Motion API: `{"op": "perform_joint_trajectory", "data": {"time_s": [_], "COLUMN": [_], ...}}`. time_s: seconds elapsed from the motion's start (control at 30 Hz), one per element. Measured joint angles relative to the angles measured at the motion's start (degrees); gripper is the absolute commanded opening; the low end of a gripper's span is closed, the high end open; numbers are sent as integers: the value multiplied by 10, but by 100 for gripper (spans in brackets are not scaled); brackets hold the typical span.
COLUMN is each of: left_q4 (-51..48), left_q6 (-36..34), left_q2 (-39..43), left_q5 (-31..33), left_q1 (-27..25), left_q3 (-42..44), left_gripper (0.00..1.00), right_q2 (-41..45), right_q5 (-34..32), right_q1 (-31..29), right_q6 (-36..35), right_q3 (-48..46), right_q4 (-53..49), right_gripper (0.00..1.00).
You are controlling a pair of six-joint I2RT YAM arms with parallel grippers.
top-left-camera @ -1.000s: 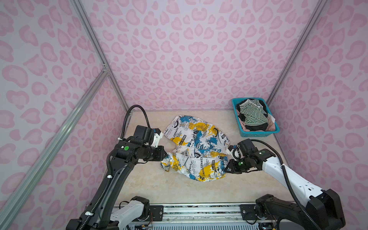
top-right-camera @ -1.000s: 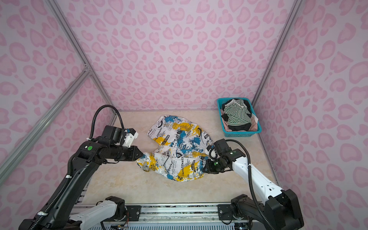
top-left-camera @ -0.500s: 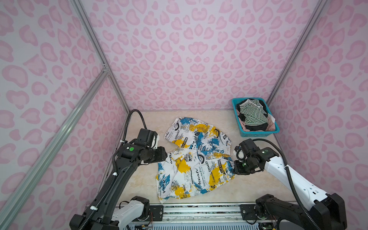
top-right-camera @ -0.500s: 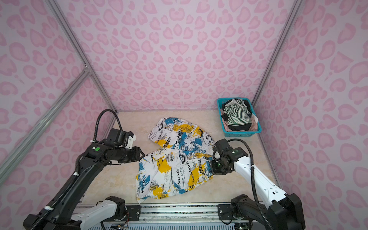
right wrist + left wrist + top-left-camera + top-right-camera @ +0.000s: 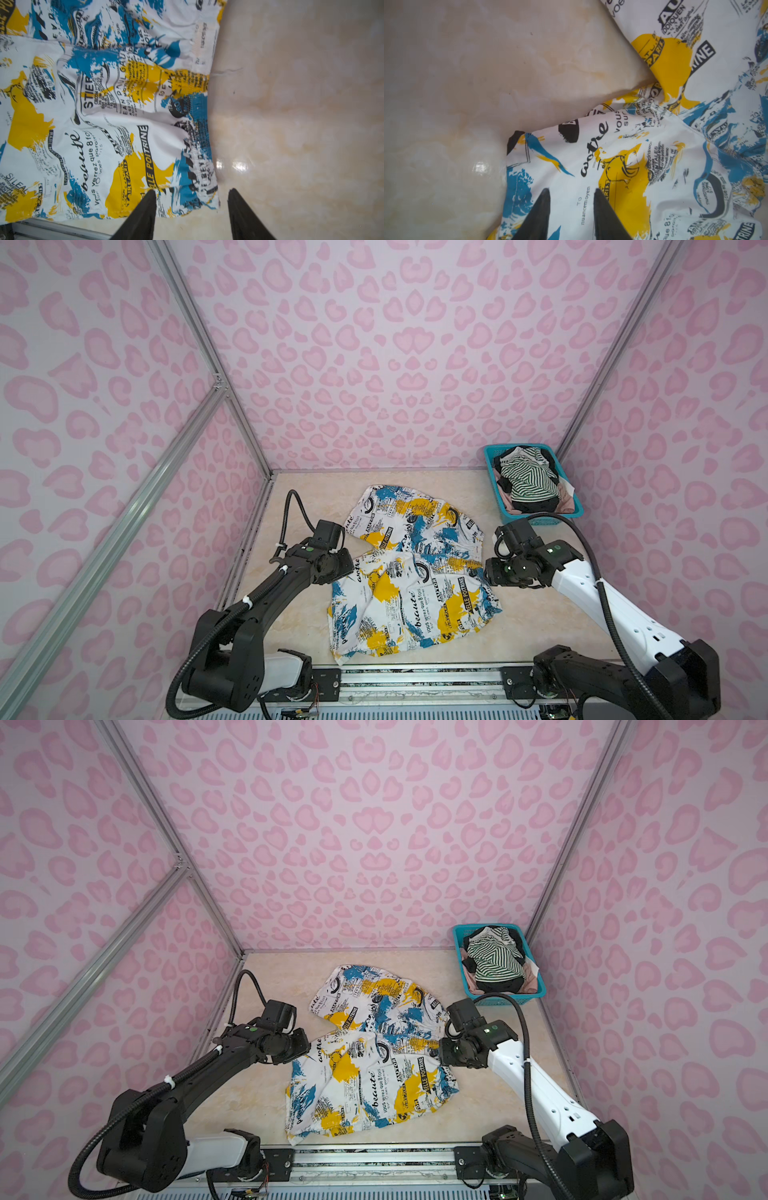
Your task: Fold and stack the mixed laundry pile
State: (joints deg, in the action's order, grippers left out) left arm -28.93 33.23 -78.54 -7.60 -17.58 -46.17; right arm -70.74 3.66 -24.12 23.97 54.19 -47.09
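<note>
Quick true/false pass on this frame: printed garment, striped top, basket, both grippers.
1. The white garment with blue and yellow splashes and black lettering lies on the beige marbled tabletop. True.
2. The green-and-white striped top lies on the table. False: it is in the teal plastic mesh basket.
3. The right gripper is clamped shut. False: its jaws stand apart over the garment's edge.
4. The left gripper is open above the garment. True.

Lab test booth — pink-printed walls (image 5: 411, 344), aluminium framing (image 5: 192, 319), rail-mounted arms (image 5: 274, 593)
</note>
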Motion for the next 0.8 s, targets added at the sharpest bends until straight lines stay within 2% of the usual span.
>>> {"op": "perform_joint_trajectory", "data": {"time_s": [0.13,0.2,0.3,0.6,0.7,0.8], "left_q4": [44,51,58,47,44,35], "left_q6": [20,28,37,42,37,26], "left_q2": [-63,-87,-121,-139,-142,-142], "left_q5": [15,23,36,78,78,77], "left_q1": [0,1,4,18,23,26], "left_q3": [-2,-7,-21,-28,-32,-42], "left_gripper": [37,31,28,26,26,28], "right_q2": [-120,-168,-240,-382,-417,-430], "right_q5": [15,25,32,34,38,40], "right_q1": [27,40,60,87,87,87], "right_q6": [-7,-7,-7,-6,-6,-6], "right_q3": [57,73,103,187,206,218], "right_q4": [81,117,158,204,205,209], "right_gripper": [56,56,57,56,48,30]}}
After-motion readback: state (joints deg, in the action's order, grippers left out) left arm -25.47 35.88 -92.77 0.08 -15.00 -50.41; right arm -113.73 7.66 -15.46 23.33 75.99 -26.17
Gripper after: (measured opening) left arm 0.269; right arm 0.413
